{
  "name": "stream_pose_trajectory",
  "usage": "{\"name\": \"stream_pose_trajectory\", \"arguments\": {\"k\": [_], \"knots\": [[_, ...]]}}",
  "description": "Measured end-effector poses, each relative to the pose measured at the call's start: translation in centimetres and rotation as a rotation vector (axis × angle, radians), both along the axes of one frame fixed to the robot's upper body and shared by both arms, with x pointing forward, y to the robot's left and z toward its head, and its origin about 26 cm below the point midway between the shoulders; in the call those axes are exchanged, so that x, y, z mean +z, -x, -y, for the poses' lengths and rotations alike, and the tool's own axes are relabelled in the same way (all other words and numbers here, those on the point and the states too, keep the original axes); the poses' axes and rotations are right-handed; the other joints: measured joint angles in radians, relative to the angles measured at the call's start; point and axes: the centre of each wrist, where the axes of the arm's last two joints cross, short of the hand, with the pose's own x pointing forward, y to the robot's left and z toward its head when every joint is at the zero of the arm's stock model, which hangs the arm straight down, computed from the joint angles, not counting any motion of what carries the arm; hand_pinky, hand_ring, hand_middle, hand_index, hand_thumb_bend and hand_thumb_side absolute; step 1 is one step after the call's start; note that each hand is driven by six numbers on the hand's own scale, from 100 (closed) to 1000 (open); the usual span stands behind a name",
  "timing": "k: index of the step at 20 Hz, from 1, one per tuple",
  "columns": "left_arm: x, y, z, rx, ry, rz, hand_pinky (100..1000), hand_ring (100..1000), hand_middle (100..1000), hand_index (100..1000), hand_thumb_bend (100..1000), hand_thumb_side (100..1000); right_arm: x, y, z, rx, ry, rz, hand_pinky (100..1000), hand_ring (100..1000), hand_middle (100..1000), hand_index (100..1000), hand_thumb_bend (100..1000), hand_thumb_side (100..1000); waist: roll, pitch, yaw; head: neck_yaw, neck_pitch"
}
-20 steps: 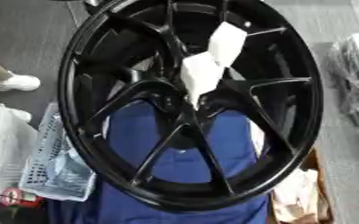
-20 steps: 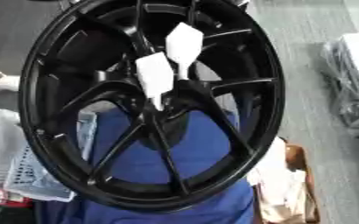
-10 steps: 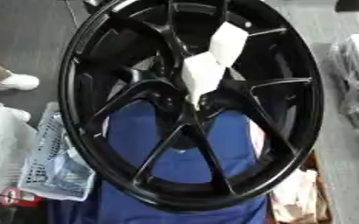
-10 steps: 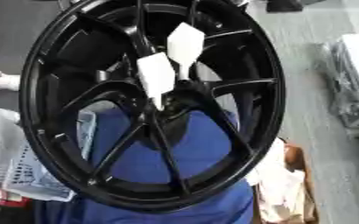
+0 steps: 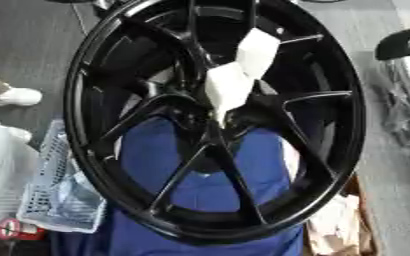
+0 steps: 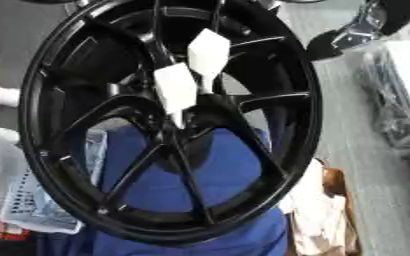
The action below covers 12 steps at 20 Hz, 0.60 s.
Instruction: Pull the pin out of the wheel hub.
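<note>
Large black spoked wheel hub stands upright, two white pieces slanting across its centre; right hand at top-right, fingers indiscernible.

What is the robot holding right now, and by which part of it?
Nothing that shows. The right hand is at the upper right, beside the wheel rim and away from the white pieces at the hub. The left hand is out of view.
</note>
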Motion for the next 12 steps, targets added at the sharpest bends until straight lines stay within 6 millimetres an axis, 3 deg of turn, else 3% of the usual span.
{"name": "stream_pose_trajectory", "arguments": {"k": [12], "knots": [[0.2, -0.1, 0.1, -0.004, -0.001, 0.004, 834, 776, 795, 759, 327, 768, -1.1, -2.3, -2.2, 0.025, 0.044, -0.039, 883, 906, 853, 895, 517, 118, -0.005, 0.008, 0.022, -0.019, -0.001]]}}
